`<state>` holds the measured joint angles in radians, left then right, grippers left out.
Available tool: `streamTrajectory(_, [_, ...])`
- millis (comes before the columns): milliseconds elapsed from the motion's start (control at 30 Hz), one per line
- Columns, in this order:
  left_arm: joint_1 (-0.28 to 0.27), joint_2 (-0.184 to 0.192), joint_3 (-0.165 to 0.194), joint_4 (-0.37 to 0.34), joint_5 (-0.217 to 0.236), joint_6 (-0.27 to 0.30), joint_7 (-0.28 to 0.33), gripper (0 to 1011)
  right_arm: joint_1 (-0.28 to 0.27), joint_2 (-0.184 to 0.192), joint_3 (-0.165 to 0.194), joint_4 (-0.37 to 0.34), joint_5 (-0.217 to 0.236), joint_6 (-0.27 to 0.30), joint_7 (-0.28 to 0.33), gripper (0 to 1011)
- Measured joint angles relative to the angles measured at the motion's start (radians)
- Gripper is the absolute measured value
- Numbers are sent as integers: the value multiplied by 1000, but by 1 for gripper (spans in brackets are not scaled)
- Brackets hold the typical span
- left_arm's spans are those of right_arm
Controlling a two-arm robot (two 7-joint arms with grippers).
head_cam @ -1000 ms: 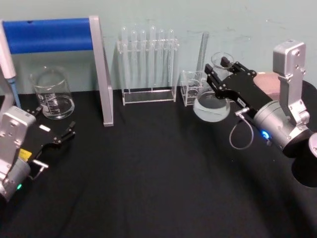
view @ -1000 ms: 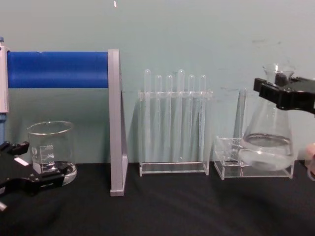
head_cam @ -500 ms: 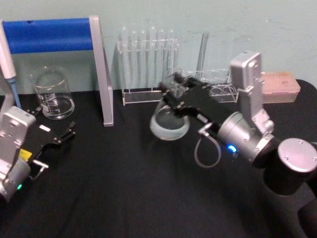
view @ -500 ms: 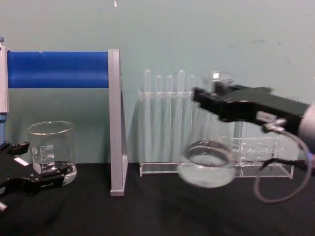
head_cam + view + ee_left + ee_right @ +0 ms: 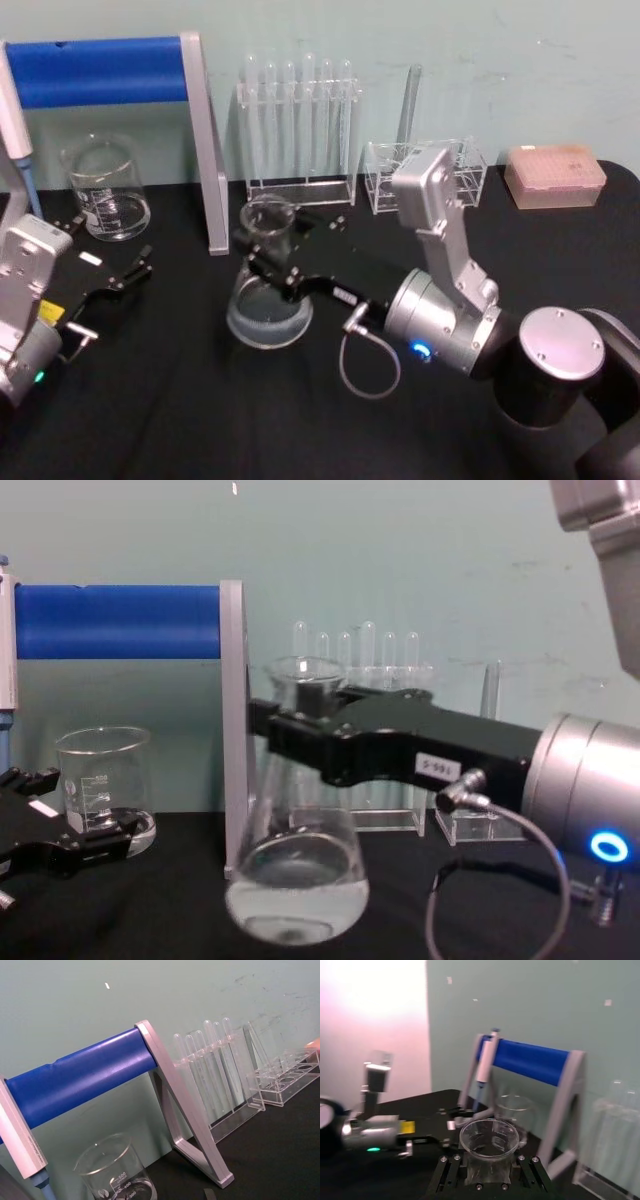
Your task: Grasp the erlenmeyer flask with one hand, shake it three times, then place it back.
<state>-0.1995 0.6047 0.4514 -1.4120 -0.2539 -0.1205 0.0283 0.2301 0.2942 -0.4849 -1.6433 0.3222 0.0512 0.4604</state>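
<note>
Pale teal wall (image 5: 500, 50) at the back, a few small scuffs and marks. Desk (image 5: 180, 400) covered in matte black cloth, running up to the wall. Grey-legged frame with blue crossbar (image 5: 100, 70) at back left. Right wrist view: bright pinkish-white glare (image 5: 370, 1020) beside the wall.

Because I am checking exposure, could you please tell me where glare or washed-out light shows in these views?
Head view: even light; the left tool sits parked, open, at the table's left. Right wrist view: bright washout hides the background above the left arm, yet the erlenmeyer flask's rim reads plainly in the right tool. Chest view: a blue ring light glows on the right arm.
</note>
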Motion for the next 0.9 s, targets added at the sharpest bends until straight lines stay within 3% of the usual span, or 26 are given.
streamTrajectory(300, [0,0,0,0,0,0,0,1001,-7,26,-49,-32,23,3,26,450])
streamTrajectory(500, [0,0,0,0,0,0,0,1001,-1,32,-57,-29,29,3,17,450])
streamTrajectory(667, [0,0,0,0,0,0,0,1001,6,34,-43,-14,32,1,-8,449])
streamTrajectory(900, [0,0,0,0,0,0,0,1001,12,43,14,13,34,-8,-58,450])
